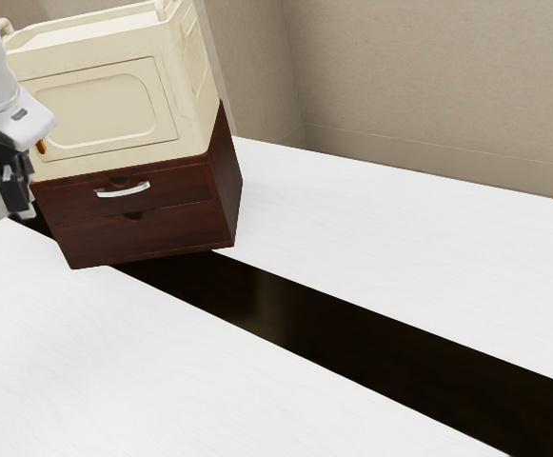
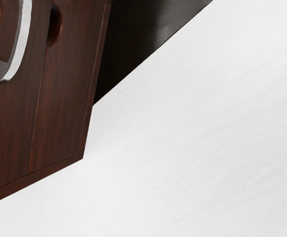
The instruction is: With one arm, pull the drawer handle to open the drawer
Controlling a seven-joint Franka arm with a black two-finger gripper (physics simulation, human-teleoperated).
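Drawer, upper one, shut, just beside the gripper; white tabletop spreads out from gripper's side past the cabinet toward the exterior view's right, dark strip cutting across. Cream crate sits on wooden cabinet next to gripper, crate's contents hidden, cabinet's front edges meeting open tabletop, lower drawer shut too. Silver handle near gripper, apart from it; can't tell whether gripper's spread or pressed together.
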